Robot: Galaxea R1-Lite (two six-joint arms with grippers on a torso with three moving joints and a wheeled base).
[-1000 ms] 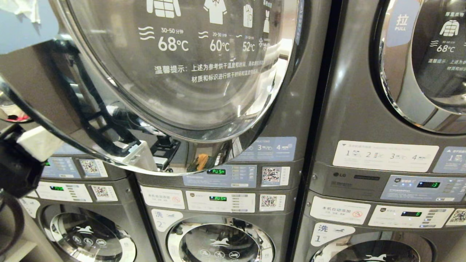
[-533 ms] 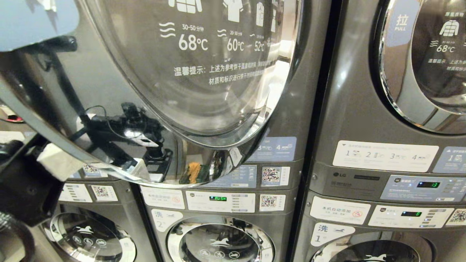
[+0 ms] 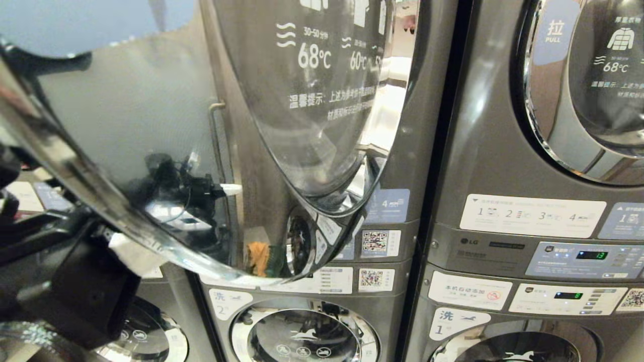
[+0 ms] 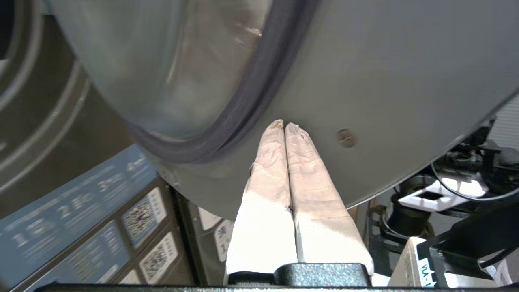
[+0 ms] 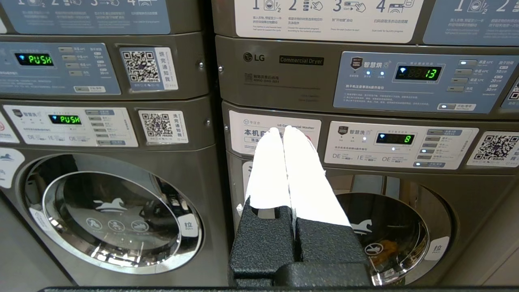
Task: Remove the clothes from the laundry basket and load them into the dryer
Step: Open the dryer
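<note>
The upper dryer's round glass door (image 3: pixel 312 125) stands swung out toward me, hinged at its right. My left gripper (image 3: pixel 136 254) sits low at the left, just behind the door's chrome rim (image 3: pixel 166 246). In the left wrist view the left gripper (image 4: pixel 285 125) is shut, and its white-wrapped fingertips rest against the door's grey inner panel (image 4: pixel 385 81), beside the dark seal (image 4: pixel 243 101). Nothing is between the fingers. My right gripper (image 5: pixel 284 129) is shut and empty, held in front of the lower washers. The clothes and the laundry basket are out of view.
A second stack stands at the right, its dryer door (image 3: pixel 578 90) shut and control panels (image 3: pixel 583 256) lit. Washers with round doors (image 3: pixel 302 337) fill the bottom row. Another machine (image 3: pixel 146 337) is at the far left, behind my left arm.
The dryer door has swung much further open, its glass turning edge-on. My left gripper has travelled right and down with the door's rim. The right arm has not moved.
</note>
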